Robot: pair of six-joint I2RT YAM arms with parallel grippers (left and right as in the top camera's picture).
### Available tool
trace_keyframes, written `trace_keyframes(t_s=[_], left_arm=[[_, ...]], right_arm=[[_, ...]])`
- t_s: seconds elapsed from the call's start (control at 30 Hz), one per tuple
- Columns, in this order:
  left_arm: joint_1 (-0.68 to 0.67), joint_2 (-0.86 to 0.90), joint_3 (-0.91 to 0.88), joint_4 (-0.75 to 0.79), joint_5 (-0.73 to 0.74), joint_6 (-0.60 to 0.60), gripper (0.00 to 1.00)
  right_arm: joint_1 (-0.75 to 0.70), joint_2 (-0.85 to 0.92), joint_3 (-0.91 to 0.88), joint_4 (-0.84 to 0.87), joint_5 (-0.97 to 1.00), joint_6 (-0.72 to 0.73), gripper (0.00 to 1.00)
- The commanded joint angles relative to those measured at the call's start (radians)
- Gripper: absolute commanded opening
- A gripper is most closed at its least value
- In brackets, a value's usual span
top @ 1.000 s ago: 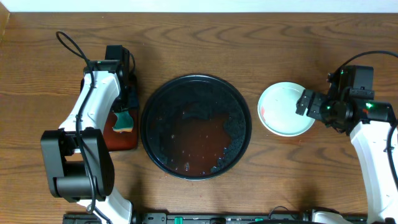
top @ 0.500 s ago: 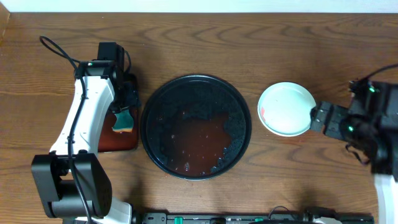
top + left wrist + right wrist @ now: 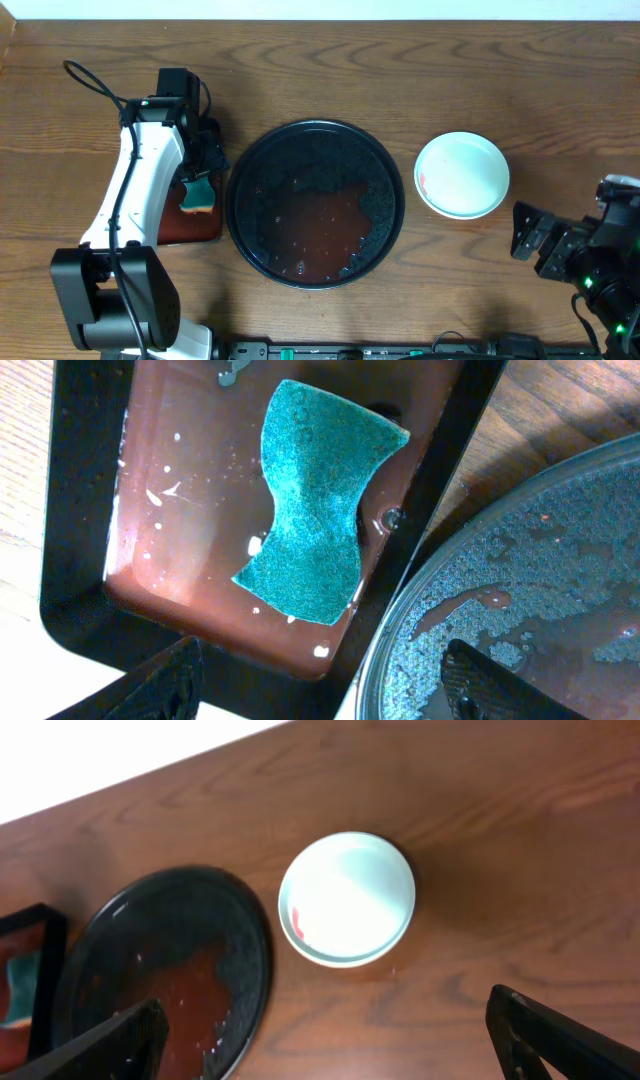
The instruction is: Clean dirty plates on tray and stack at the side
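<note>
The brown wood bench (image 3: 330, 60) filled the top view. In its middle sat the big round black tray (image 3: 316, 125), wet, with a red-brown puddle. A smaller black tray (image 3: 200, 236), red inside, lay just beside its left edge. The plates (image 3: 462, 176) sat on the bench to the right of the big tray, with bare wood all round. The top plate was pale blue-green with a red smear. I could not count them. Only the left wrist view showed the whole green sponge (image 3: 320, 500) in the smaller tray. The left fingers (image 3: 165, 682) hung partly open above it, holding nothing. The right fingers (image 3: 535, 240) were wide open and empty, apart from the plates.
</note>
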Motion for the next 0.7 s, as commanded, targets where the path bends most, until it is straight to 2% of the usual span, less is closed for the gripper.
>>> trace_keyframes(t_s=[0.0, 0.13, 0.27, 0.5, 0.67], left_arm=[[0.002, 0.002, 0.019, -0.003, -0.002, -0.010, 0.76], [0.002, 0.002, 0.019, -0.003, -0.002, -0.010, 0.76], [0.002, 0.002, 0.019, -0.003, -0.002, -0.010, 0.76], [0.002, 0.002, 0.019, -0.003, -0.002, -0.010, 0.76], [0.002, 0.002, 0.019, -0.003, -0.002, -0.010, 0.76]], right_arm=[[0.009, -0.004, 0.011, -0.033, 0.039, 0.005, 0.99], [0.006, -0.024, -0.033, 0.044, 0.052, -0.004, 0.99], [0.006, -0.099, -0.169, 0.254, 0.054, -0.012, 0.99], [0.010, -0.324, -0.602, 0.751, 0.020, -0.010, 0.99], [0.044, -0.493, -0.892, 1.028, 0.037, -0.010, 0.99]])
